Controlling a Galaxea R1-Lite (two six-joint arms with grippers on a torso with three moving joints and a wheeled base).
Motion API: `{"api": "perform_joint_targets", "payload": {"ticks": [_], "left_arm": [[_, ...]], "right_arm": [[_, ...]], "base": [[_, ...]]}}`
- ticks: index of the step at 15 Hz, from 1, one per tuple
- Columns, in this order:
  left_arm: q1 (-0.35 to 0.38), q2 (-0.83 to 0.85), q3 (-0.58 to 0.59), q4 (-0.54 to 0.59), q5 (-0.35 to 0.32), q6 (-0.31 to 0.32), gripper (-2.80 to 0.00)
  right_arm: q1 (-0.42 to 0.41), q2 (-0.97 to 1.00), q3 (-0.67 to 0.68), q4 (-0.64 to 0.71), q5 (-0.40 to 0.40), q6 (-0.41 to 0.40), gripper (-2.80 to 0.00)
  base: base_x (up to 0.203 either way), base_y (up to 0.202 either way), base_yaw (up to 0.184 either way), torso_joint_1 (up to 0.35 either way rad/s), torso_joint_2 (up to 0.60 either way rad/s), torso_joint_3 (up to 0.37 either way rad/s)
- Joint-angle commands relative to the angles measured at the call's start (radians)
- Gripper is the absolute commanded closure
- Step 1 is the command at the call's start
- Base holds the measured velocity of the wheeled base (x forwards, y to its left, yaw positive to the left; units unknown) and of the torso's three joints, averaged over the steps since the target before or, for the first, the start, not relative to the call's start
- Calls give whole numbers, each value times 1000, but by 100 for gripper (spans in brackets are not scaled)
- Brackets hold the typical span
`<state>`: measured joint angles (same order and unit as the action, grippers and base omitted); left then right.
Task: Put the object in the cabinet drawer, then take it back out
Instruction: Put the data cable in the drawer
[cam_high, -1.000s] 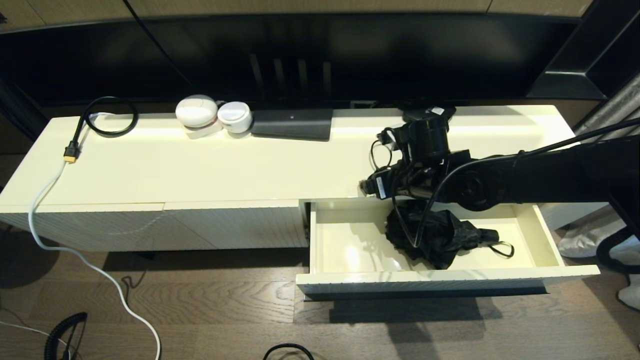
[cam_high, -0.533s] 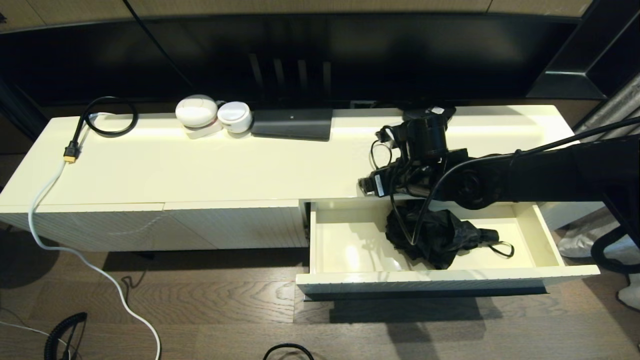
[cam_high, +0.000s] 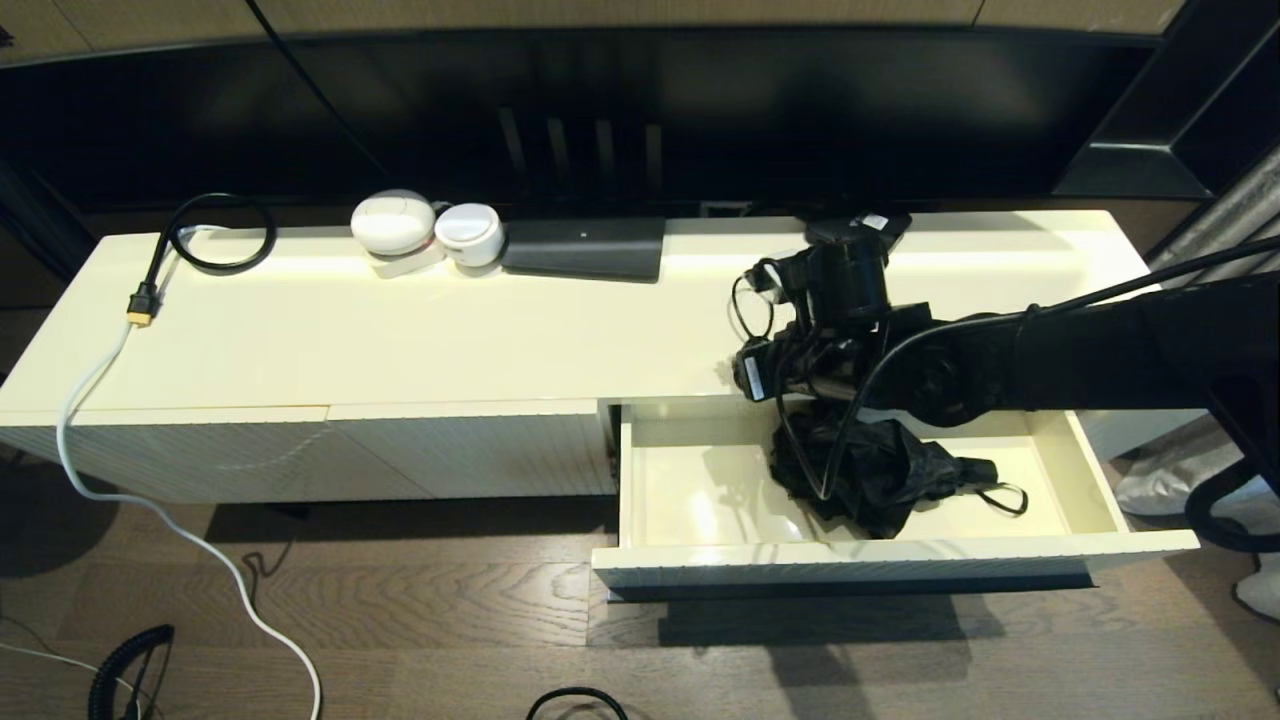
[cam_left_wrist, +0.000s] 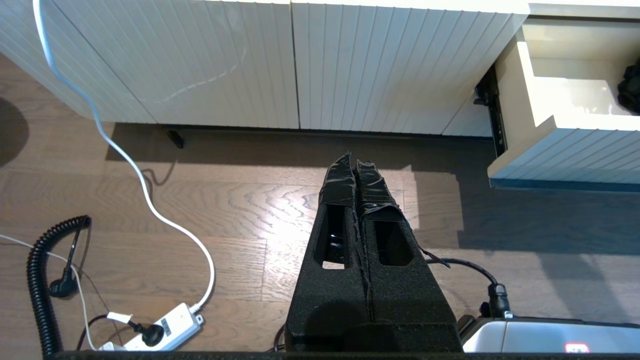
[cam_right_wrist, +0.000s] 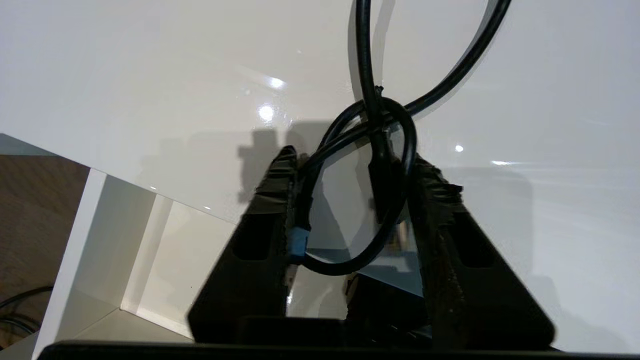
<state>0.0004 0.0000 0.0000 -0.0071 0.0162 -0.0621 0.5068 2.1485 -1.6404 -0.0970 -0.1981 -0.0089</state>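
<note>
Right gripper (cam_right_wrist: 350, 175) spread wide, grasping nothing, above the cabinet top (cam_high: 400, 330) at the back edge of the open cabinet drawer (cam_high: 700, 480).

Fingers (cam_right_wrist: 265, 200) well apart in the right wrist view, with only the arm's own black cable (cam_right_wrist: 395, 150) looping between them. Folded black umbrella (cam_high: 870, 475) lying inside the pulled-out drawer, near its middle, wrist strap (cam_high: 1005, 498) trailing toward the robot's right. Left gripper (cam_left_wrist: 356, 167) pressed closed and empty, low over the wooden floor (cam_left_wrist: 250, 210) in front of the ribbed cream panels (cam_left_wrist: 300, 65). Two white rounded gadgets (cam_high: 425, 232) and a flat black box (cam_high: 585, 248) along the back of the cabinet top; white cord (cam_high: 90, 400) hanging off its left end.
</note>
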Motion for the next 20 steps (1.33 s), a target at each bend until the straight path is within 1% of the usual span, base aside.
{"api": "perform_joint_targets", "payload": {"ticks": [1,4,8,11,14,15,20], "left_arm": [[0,0,0,-1,1,-1,0],[1,0,0,-1,1,-1,0],[0,0,0,-1,1,-1,0],[1,0,0,-1,1,-1,0],[0,0,0,-1,1,-1,0],[0,0,0,-1,1,-1,0],[0,0,0,-1,1,-1,0]], "right_arm": [[7,-2,-7,0,-8,0,0],[15,-17,-11,2,-22,-6,0],[20,-58,17,3,-45,-13,0],[21,-156,58,59,-55,-16,0],[19,-277,172,137,-103,-10,0],[17,-321,228,155,-119,-7,0],[-14,-475,476,176,-149,33,0]], "base": [[0,0,0,0,0,0],[0,0,0,0,0,0],[0,0,0,0,0,0],[0,0,0,0,0,0],[0,0,0,0,0,0],[0,0,0,0,0,0],[0,0,0,0,0,0]]}}
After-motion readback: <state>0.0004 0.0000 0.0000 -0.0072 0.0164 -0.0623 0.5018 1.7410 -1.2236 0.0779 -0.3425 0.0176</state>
